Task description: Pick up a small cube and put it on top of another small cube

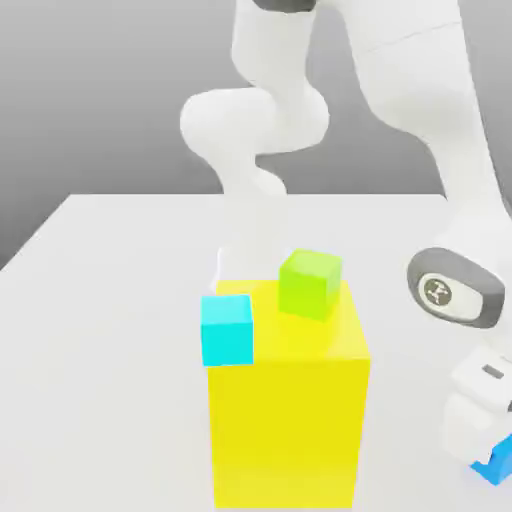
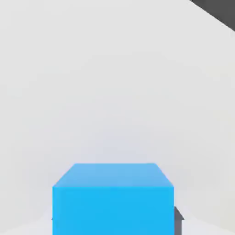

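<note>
While the arm reaches low at the exterior view's right, the gripper (image 1: 490,455) is closed on the small blue cube (image 1: 497,464).
Left to right in the exterior view: bare white table (image 1: 100,330); a cyan cube (image 1: 227,329) seen against the upper left corner of the big yellow block (image 1: 288,420), whether touching it or apart I cannot tell; a lime-green cube (image 1: 310,284) resting on the block's top, toward its far side; then the white arm (image 1: 455,285) coming down past the block's right side, well clear of it. The blue cube sits low at the table's near right corner, partly covered by the hand, only its lower corner showing. In the hand view the blue cube (image 2: 113,198) sits close under the camera against the pale tabletop, a dark finger (image 2: 179,215) edge touching its side.
</note>
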`<state>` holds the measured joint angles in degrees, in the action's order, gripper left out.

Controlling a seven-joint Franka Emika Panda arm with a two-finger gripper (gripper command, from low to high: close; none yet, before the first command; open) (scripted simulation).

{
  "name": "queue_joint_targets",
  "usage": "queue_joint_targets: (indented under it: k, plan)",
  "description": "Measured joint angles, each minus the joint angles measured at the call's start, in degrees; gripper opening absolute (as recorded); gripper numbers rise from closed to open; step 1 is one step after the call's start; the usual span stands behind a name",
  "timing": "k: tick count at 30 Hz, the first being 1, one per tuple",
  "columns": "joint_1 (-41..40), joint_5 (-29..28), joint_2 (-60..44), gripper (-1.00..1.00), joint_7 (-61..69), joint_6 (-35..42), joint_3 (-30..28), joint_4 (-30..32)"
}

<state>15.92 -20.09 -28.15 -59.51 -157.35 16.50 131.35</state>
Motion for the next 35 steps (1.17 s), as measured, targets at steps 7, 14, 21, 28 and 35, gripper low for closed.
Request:
queue_joint_targets:
  k: [7, 14, 21, 28, 35]
  plan:
    - [-2.7, 2.3, 13.1, -1.0, 5.1, 8.4, 2.7, 3.3]
    - [-7.2, 3.8, 27.1, -1.0, 12.3, 19.0, 0.2, 5.8]
    - [-9.0, 9.5, 41.8, -1.0, 22.5, 29.5, -3.9, 8.3]
    - [-9.6, 20.7, 54.5, -1.0, 35.5, 42.2, -13.8, 10.1]
    - [-9.7, 21.6, 52.6, 1.0, 36.5, 34.9, -14.2, 15.6]
